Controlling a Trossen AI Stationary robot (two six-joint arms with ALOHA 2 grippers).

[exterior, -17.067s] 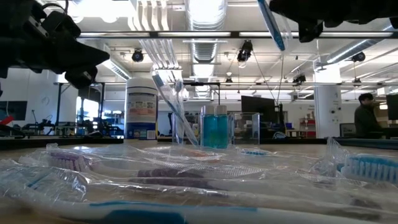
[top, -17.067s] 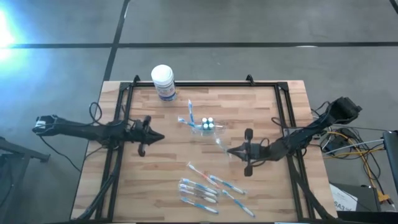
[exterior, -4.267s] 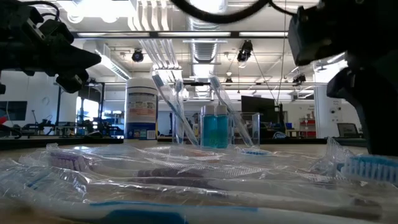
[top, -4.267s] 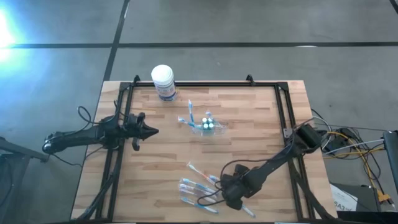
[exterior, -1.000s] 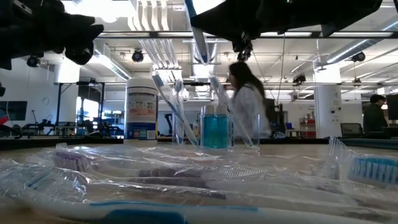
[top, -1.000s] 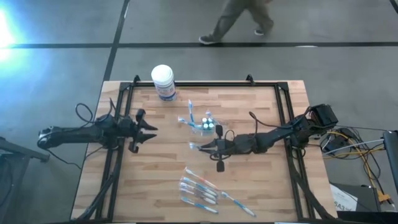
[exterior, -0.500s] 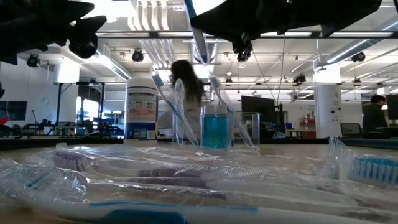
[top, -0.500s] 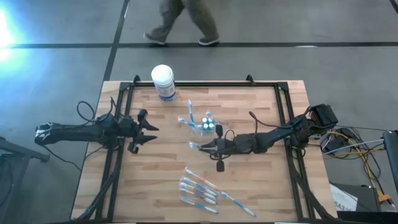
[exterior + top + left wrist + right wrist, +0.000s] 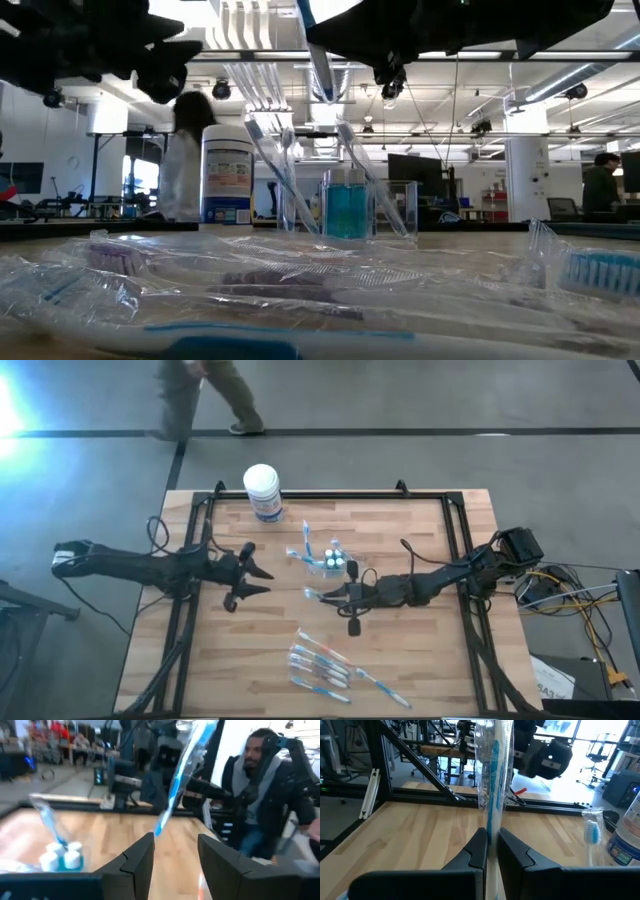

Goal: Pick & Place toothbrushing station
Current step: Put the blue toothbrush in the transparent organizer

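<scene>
The small clear cup [image 9: 330,564] stands upright mid-table, with three wrapped toothbrushes [image 9: 304,546] leaning in it beside white-capped pieces [image 9: 333,557]. Several more wrapped blue-and-white toothbrushes [image 9: 322,665] lie flat near the table's near edge. My right gripper [image 9: 322,595] hovers just near of the cup, shut on one wrapped toothbrush [image 9: 493,790]. My left gripper [image 9: 265,575] is left of the cup, above the table. It points toward the table's right and is open, with nothing between its fingers [image 9: 140,862]. My right gripper pinches the wrapped toothbrush's handle [image 9: 492,832] between its two fingers, through the clear wrapper. The fingers come level from the table's right and lie across the brush. The brush stands steeply tilted and is lifted clear of the table.
A white-lidded tub [image 9: 262,490] with a blue label stands at the far left of the table. A black frame [image 9: 330,495] runs along the table's far and side edges. A person [image 9: 210,390] walks on the floor beyond the far edge; another [image 9: 260,795] sits past the right side.
My left gripper has moved toward the table's right, nearer the cup, and risen a little. My right gripper has picked up its toothbrush and brought it near the cup. The person beyond the far edge has walked leftward.
</scene>
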